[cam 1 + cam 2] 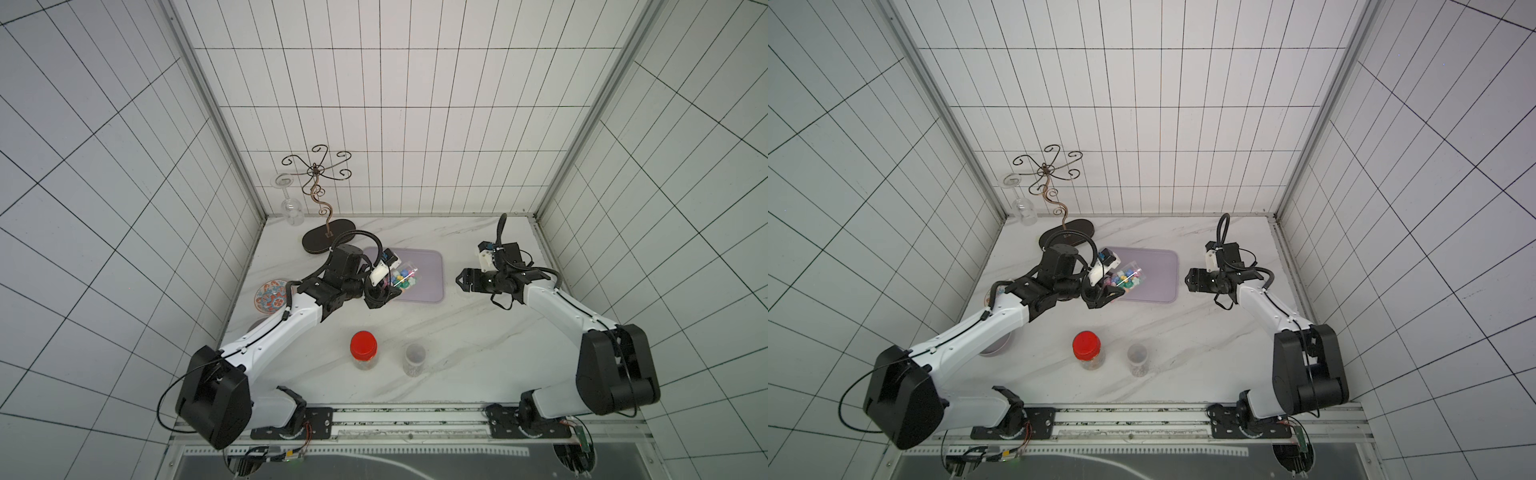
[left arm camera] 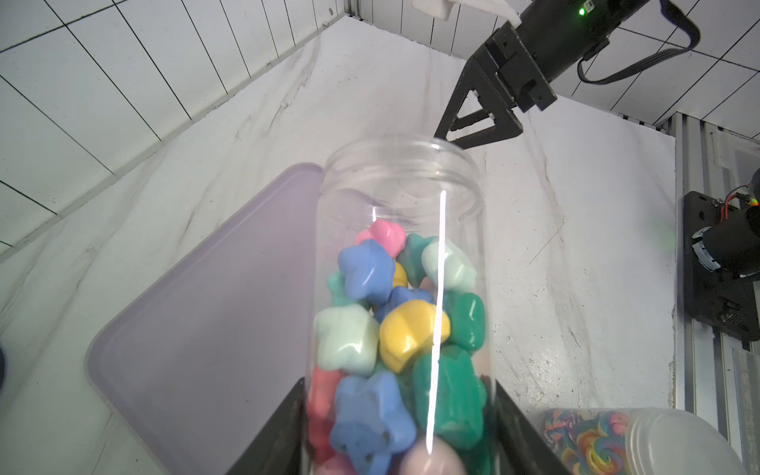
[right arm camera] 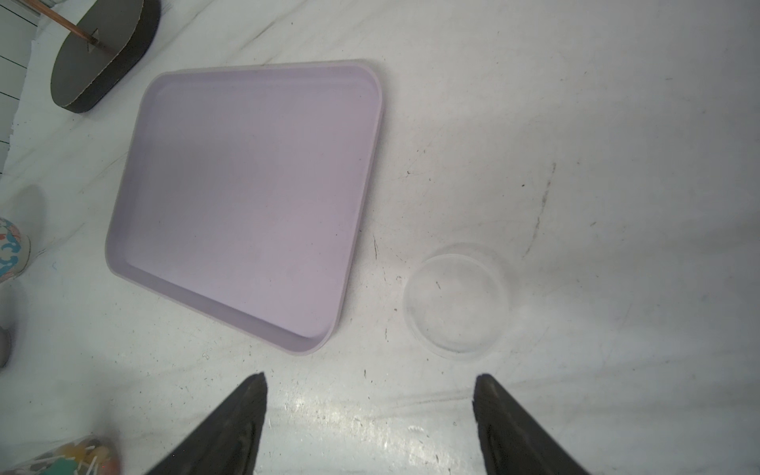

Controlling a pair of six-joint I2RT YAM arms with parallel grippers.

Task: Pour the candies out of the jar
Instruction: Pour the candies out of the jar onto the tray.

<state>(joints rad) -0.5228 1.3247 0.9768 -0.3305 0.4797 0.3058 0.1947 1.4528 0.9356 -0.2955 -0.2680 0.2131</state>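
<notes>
Item, the jar (image 1: pixel 405 277): clear plastic, lidless, held tilted above the near-left part of a lilac tray (image 1: pixel 430 266). Its open mouth points away from the left arm (image 1: pixel 270 328) and toward the right arm (image 1: pixel 552 299). The left jaws are closed on the jar's base end, one black finger on each side of the wall, as the left wrist view shows. Item, the candies (image 2: pixel 407 333): star shapes in blue, yellow, pink, mint and dark green, with a thin white streak of glare on the jar wall over them. All of them sit inside the jar, heaped from between the jaws to roughly mid-length, and the neck beyond them is see-through. Item, the right jaws: spread wide and gripping nothing, poised above the tabletop (image 1: pixel 478 345) just off the tray's right edge. A clear round lid (image 3: pixel 454 300) lies flat on the tabletop beside that edge. Item, near the front: a red-capped jar (image 1: pixel 363 349) stands upright, and a clear container with a pale lid (image 1: pixel 414 359) stands beside it. Item, at the back left: a scrolled wire stand (image 1: pixel 318 195) on a dark oval base, with a wine glass (image 1: pixel 291 208) hanging inverted from it. A patterned plate (image 1: pixel 268 295) shows partly behind the left arm.
</notes>
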